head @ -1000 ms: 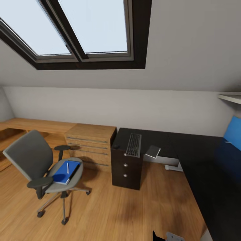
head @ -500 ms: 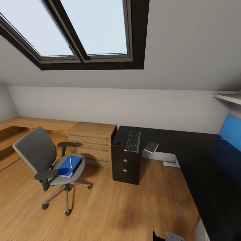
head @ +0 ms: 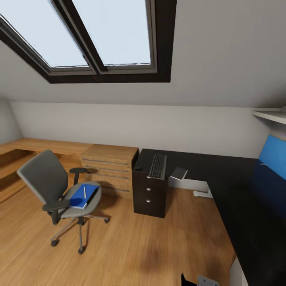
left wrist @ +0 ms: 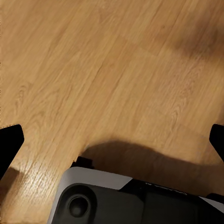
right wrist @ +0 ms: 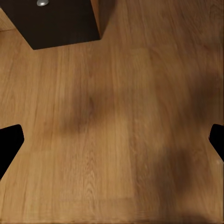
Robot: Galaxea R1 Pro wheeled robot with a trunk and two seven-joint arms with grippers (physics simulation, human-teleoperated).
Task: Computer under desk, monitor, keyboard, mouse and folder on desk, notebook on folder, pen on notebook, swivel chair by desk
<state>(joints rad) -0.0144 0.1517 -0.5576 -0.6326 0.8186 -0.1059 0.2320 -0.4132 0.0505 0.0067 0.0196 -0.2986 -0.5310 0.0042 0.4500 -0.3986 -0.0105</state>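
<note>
The grey swivel chair (head: 47,180) stands on the wood floor at the left, apart from the black L-shaped desk (head: 234,186). A blue flat stack, the folder (head: 83,196), lies on its seat with a white pen (head: 84,192) on top; I cannot tell the notebook apart from it. On the desk's left end lie the keyboard (head: 158,167) and a dark mouse (head: 138,168). A small grey slab (head: 179,173) leans at the desk edge. A blue panel (head: 273,156) shows at the far right. My left gripper (left wrist: 112,140) and right gripper (right wrist: 112,140) hang open over bare floor.
A black drawer pedestal (head: 149,195) stands under the desk's end, beside a wooden drawer unit (head: 109,169) and a long wooden counter (head: 43,146). A white foot (head: 202,194) rests on the floor under the desk. My base (left wrist: 116,198) shows under the left gripper.
The whole picture has shifted, so the camera moved: chair and desk now look a little smaller, and the chair further right. None of the things themselves moved.
</note>
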